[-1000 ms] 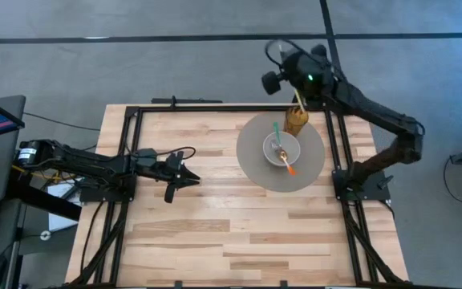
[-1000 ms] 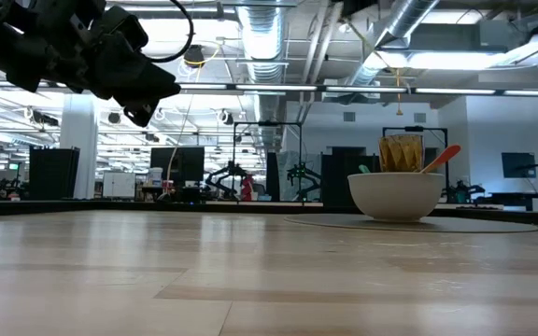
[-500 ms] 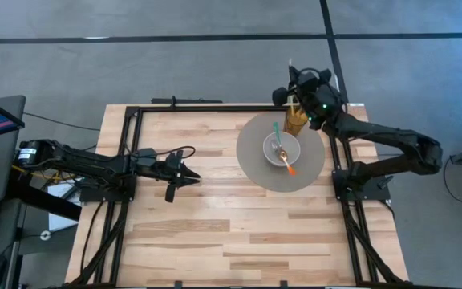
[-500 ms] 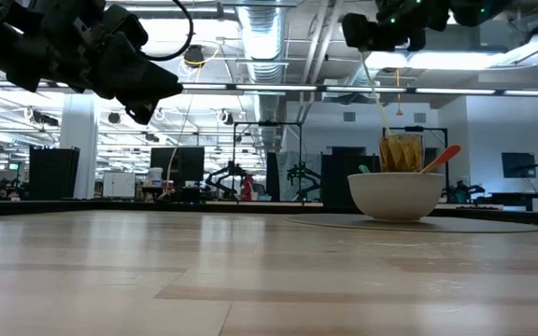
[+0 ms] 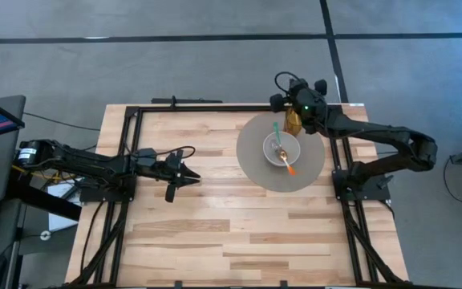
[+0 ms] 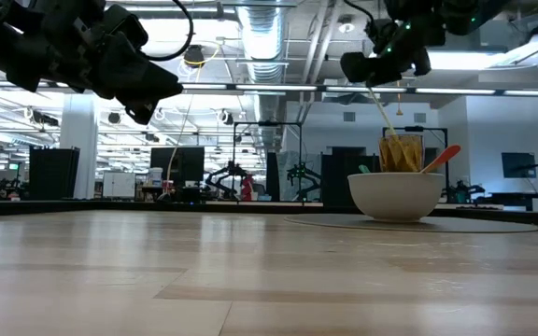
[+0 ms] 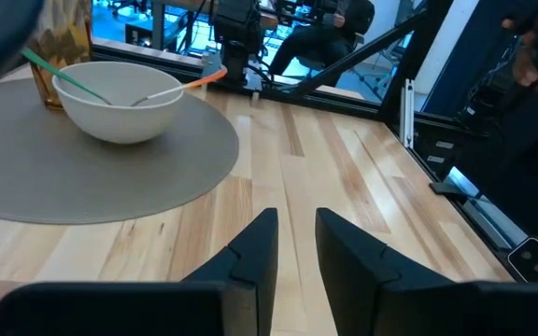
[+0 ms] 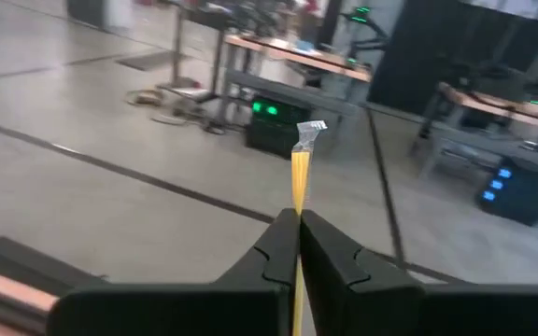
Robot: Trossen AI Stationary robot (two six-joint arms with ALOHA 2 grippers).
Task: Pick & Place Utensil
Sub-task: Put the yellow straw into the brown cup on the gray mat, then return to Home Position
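A thin yellow utensil (image 6: 382, 112) slants down from my right gripper (image 6: 377, 77), and its lower end reaches the mouth of the amber cup (image 6: 402, 152). In the high view, my right gripper (image 5: 298, 106) hovers over that cup (image 5: 293, 124) at the far right of the table. It is shut on the utensil. A white bowl (image 5: 281, 150) on a round grey mat (image 5: 257, 170) holds a green-handled (image 5: 276, 128) and an orange-handled utensil (image 5: 289, 168). My left gripper (image 5: 188, 173) waits, open, at the table's left middle. My right gripper pinches the yellow utensil's shaft (image 8: 298, 191) between its two fingers, below the silvery upper end (image 8: 310, 129). The fingers are almost level, tipped only slightly downward. The utensil hangs tilted below them, with its lower end (image 6: 391, 136) at the amber cup's mouth.
A black metal frame (image 5: 215, 107) borders the table's far, left and right sides. The light wood of the near half (image 5: 239, 233) carries nothing. The left wrist view shows the bowl (image 7: 118, 98) and mat (image 7: 101, 173) ahead of my left gripper (image 7: 296, 233).
My right gripper has come down and toward the table's near edge, from beyond the far edge to just above the amber cup. It has carried the yellow utensil down with it, so that the lower end has reached the cup.
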